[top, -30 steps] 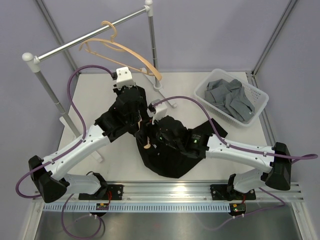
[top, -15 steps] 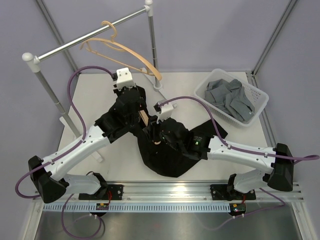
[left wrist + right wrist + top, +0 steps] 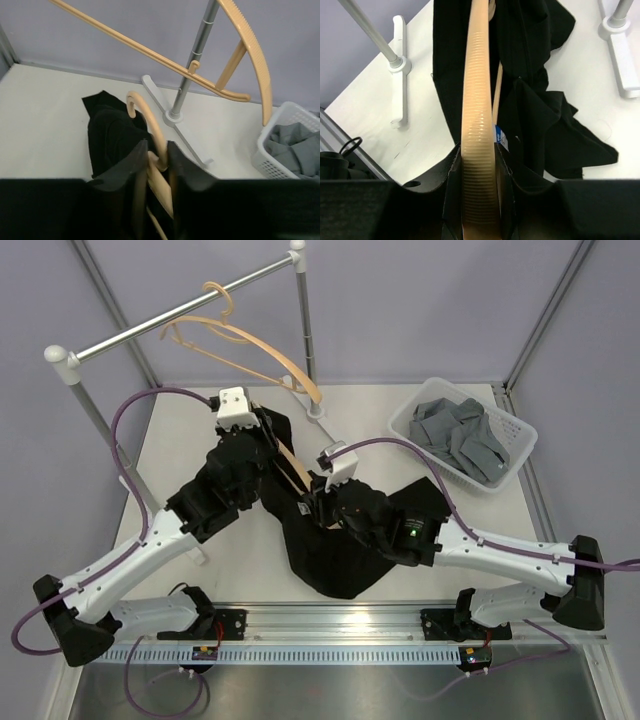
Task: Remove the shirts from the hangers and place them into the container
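A black shirt (image 3: 335, 555) lies crumpled on the table's middle and still hangs from a tan hanger (image 3: 293, 465). My left gripper (image 3: 283, 452) is opening slightly around that hanger's neck just below the hook (image 3: 150, 117), a finger on each side, in the left wrist view (image 3: 157, 146). My right gripper (image 3: 312, 505) is shut on the hanger's ribbed arm (image 3: 476, 75), which fills the gap between its fingers (image 3: 479, 152). Black cloth (image 3: 535, 115) drapes beside it. The grey shirt (image 3: 462, 435) lies in the white container (image 3: 527, 440) at the far right.
A second, bare hanger (image 3: 250, 340) hangs on the grey rail (image 3: 180, 315) at the back left. The rail's post (image 3: 303, 330) and foot (image 3: 190, 145) stand just beyond my left gripper. Another stand foot (image 3: 400, 65) lies at the left.
The right gripper has closed onto the hanger's arm. The left arm has swung back to the left, and more of the tan hanger now shows above the black shirt.
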Controlling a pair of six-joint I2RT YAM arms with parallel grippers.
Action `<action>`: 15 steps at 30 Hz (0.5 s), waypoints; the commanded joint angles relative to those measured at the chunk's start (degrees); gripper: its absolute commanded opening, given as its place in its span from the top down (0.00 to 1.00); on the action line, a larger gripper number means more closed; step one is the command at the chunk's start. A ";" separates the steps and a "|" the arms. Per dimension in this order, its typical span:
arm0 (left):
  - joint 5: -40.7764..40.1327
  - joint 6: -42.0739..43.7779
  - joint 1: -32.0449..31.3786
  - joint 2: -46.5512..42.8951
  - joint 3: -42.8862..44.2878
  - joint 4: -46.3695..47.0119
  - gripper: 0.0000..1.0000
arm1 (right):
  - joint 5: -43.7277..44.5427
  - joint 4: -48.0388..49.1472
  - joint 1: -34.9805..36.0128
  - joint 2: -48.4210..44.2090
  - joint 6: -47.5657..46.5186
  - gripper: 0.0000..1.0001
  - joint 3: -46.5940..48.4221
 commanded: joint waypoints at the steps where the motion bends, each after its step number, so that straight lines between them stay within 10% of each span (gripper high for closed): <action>1: 2.24 -0.10 -0.18 -5.51 -0.08 -0.44 0.61 | 11.15 2.18 -1.58 -4.17 -2.18 1.00 -0.91; 7: 6.64 0.78 -0.18 -10.35 -0.09 -3.87 0.20 | 9.83 2.45 -1.58 -6.89 -4.55 1.00 -2.22; 15: 13.06 -2.81 -0.09 -15.53 -2.19 -11.78 0.14 | 7.81 2.45 -1.58 -10.84 -6.66 1.00 -3.37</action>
